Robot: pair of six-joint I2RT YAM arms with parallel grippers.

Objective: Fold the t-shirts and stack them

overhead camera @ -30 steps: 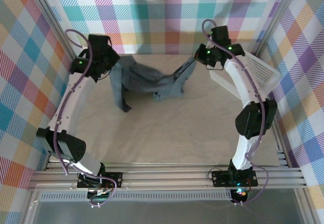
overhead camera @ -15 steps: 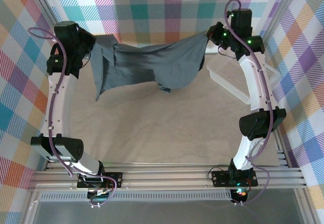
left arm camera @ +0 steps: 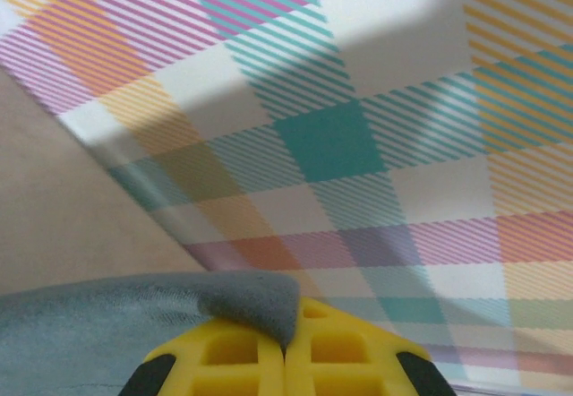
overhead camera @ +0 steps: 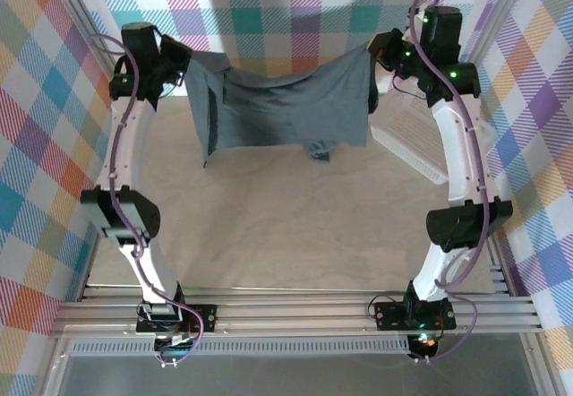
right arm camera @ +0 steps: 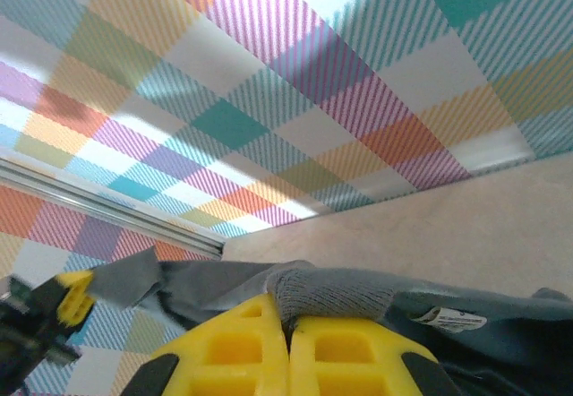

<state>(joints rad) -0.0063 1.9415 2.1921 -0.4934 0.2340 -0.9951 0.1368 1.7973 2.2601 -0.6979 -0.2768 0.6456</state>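
While the t-shirt (overhead camera: 286, 105) was held stretched above the counter (overhead camera: 295, 226), its upper ends were clamped in the closed left hand (left arm camera: 286, 329) and right hand (right arm camera: 288, 315); it was judged soft, light, best gripped there

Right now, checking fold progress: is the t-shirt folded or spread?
Spread: the t-shirt hangs stretched between the left hand and right hand.

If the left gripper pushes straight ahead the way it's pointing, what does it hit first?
Probably the plaid wall: the left gripper, shut on the t-shirt, points at it with nothing between, though how far off it is remains unclear.
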